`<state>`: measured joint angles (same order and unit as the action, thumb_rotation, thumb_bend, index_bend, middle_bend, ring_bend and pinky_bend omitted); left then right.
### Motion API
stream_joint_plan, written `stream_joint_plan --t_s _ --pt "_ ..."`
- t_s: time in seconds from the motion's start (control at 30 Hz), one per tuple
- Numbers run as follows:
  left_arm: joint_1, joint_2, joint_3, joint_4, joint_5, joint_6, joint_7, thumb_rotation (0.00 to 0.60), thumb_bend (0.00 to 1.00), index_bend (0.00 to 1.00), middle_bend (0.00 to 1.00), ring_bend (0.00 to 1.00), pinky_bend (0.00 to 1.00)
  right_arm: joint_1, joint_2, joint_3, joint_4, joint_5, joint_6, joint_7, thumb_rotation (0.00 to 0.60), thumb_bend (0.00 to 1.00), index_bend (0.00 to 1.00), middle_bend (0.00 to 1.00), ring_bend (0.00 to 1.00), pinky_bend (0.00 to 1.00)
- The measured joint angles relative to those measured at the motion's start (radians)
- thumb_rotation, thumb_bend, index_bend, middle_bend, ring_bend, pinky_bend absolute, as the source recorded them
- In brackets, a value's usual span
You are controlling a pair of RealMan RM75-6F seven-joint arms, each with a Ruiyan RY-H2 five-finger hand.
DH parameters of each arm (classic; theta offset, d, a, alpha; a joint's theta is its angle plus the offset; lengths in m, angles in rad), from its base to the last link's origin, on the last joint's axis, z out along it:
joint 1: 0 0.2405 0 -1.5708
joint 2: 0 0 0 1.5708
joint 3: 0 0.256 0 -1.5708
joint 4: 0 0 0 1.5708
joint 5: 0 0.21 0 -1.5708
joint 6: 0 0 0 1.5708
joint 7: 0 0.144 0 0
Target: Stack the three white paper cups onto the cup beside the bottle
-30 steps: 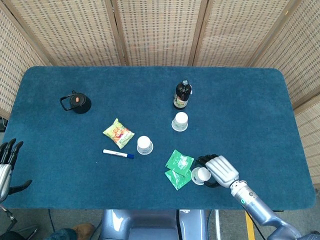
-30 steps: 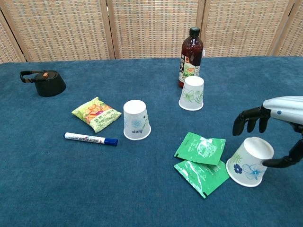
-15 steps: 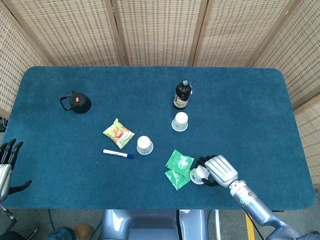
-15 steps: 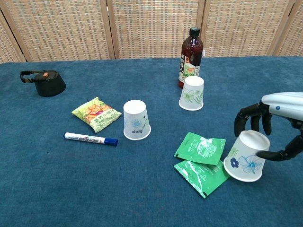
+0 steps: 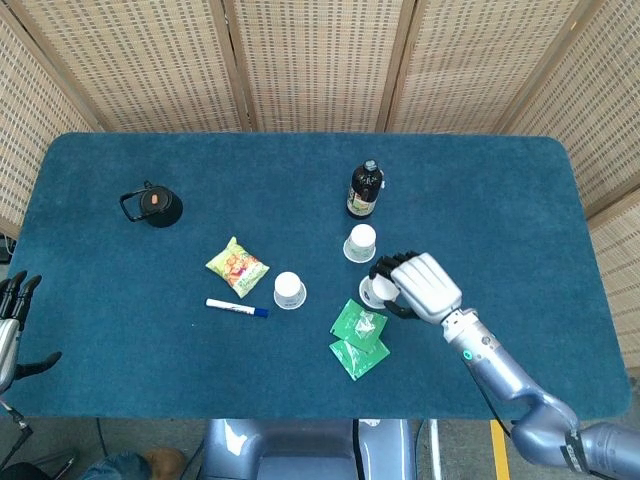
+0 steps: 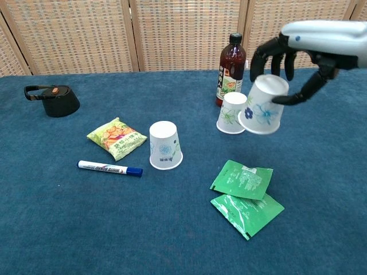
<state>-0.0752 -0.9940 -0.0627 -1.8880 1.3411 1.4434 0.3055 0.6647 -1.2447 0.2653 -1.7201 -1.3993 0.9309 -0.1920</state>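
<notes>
Cups first: the target cup [image 6: 232,113] stands upside down just at 6 o'clock of the bottle [image 6: 231,69], with nothing stacked on it yet. The right hand [image 6: 289,62] holds a blue-flowered cup [image 6: 263,105] in the air, tilted and mouth down, pinched between thumb and curled fingers; in the chest view it hangs just at 3 o'clock of the target, overlapping its edge, though whether they touch I cannot tell. A second loose cup [image 6: 165,145] stands inverted on the table well off at 8 o'clock of the target. A third loose cup is nowhere to be seen in either view.

By my judgement the task is well under way: no cup is stacked, the held one has to be levelled and lowered over the target, and the other is untouched.

The left hand [image 5: 10,320] sits at the table's near left edge, fingers spread and holding nothing.

A dark blue felt-like cloth [image 5: 500,200] covers the table. On it lie two green packets [image 6: 243,195], a marker [image 6: 110,168], a snack bag [image 6: 116,138] and a black lidded pot [image 6: 53,99]. Woven cane screens [image 5: 320,60] close off the far side.
</notes>
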Motion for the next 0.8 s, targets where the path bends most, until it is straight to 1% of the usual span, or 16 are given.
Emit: stream_joint_plan --t_s 0.13,0.3,0.4,0.6,0.8 --pt "-0.005 -0.007 -0.006 0.001 -0.022 -0.003 0.011 0.6 0.0 0.0 0.0 0.0 0.0 0.087 -0.033 0.058 0.07 0.068 -0.048 -0.039 0.6 0.54 0.45 0.49 0.47 0.5" --pt "-0.014 -0.028 -0.028 0.008 -0.079 0.002 0.046 0.6 0.0 0.0 0.0 0.0 0.0 0.189 -0.075 0.096 0.161 0.193 -0.125 -0.094 0.6 0.56 0.45 0.49 0.47 0.5" --pt "-0.021 -0.038 -0.035 0.012 -0.102 -0.001 0.064 0.6 0.0 0.0 0.0 0.0 0.0 0.23 -0.101 0.108 0.205 0.274 -0.16 -0.126 0.6 0.56 0.45 0.49 0.47 0.5" --pt "-0.036 -0.042 -0.038 0.016 -0.124 -0.019 0.074 0.6 0.0 0.0 0.0 0.0 0.0 0.306 -0.154 0.104 0.302 0.387 -0.193 -0.193 0.6 0.56 0.45 0.49 0.47 0.5" --pt "-0.041 -0.043 -0.036 0.023 -0.129 -0.024 0.07 0.6 0.0 0.0 0.0 0.0 0.0 0.34 -0.164 0.08 0.32 0.496 -0.198 -0.247 0.6 0.55 0.45 0.49 0.48 0.5"
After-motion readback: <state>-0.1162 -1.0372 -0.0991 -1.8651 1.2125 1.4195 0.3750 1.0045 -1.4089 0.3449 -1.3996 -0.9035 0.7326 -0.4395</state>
